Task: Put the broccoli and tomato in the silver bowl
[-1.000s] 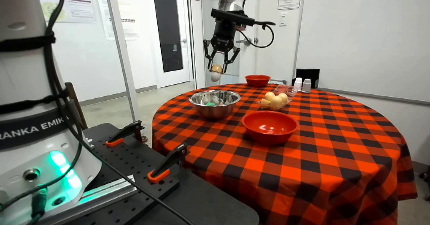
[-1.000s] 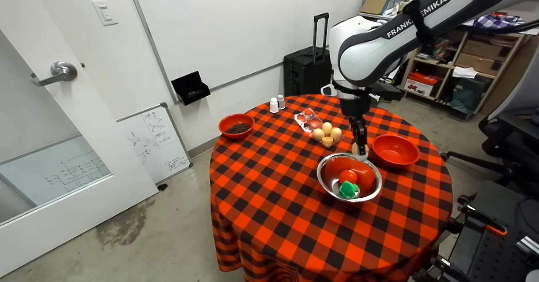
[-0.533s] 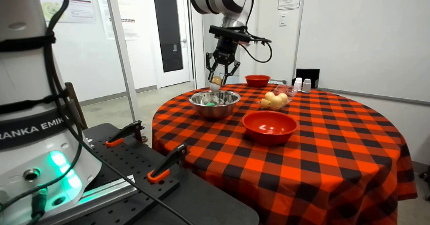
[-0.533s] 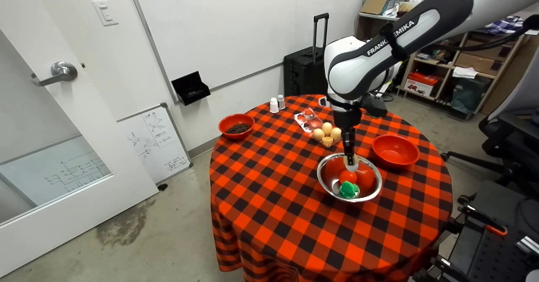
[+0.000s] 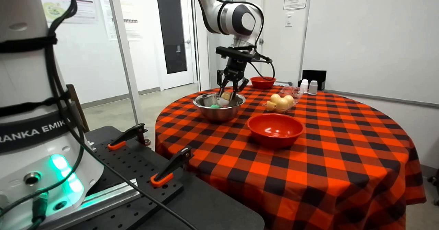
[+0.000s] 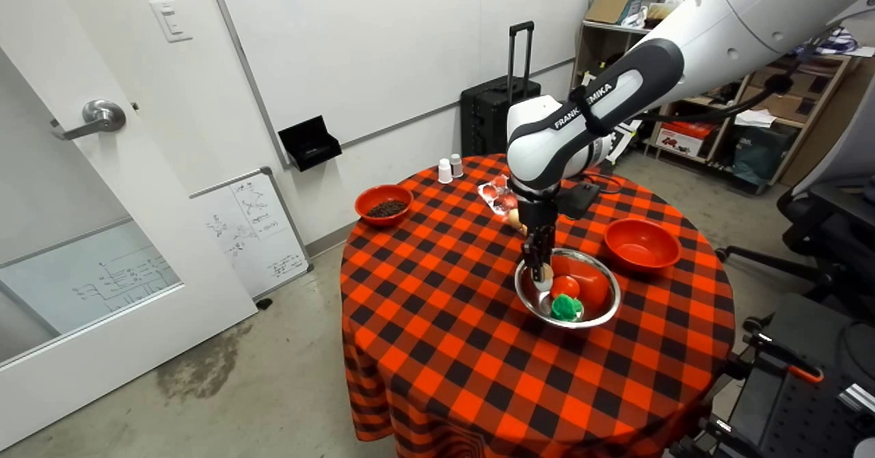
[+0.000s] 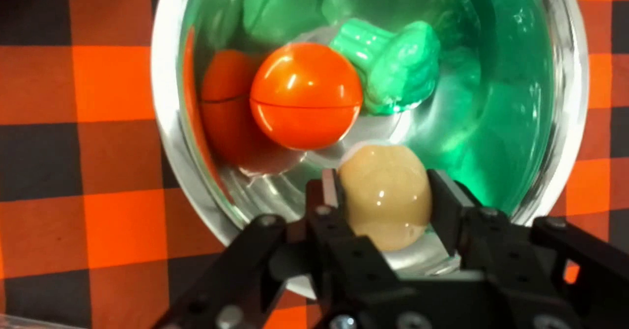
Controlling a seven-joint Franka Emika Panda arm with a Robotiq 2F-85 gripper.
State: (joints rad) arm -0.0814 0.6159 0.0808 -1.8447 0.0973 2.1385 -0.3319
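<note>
Tool [image 7: 386, 187] clamped on egg-shaped piece [image 7: 386, 201] at mouth of silver bowl [image 7: 166, 73] — inside, tomato [image 7: 305, 96] lies up-left of the tool in the wrist view, broccoli [image 7: 389, 68] just beside it; release should clear both.

I have my robot arm [image 6: 663, 61] reaching out. In an exterior view it slopes down from the top right corner, then bends at a round white joint [image 6: 534, 152]. Below the bend, my wrist [image 5: 242, 43] points down and leans just a bit. My gripper [image 7: 386, 194] hangs at the end. Its two black fingers [image 7: 447, 201] press in from both sides on what I hold. My robot's base [image 5: 31, 132] stands upright, and green lights [image 5: 67, 173] glow on it.
</note>
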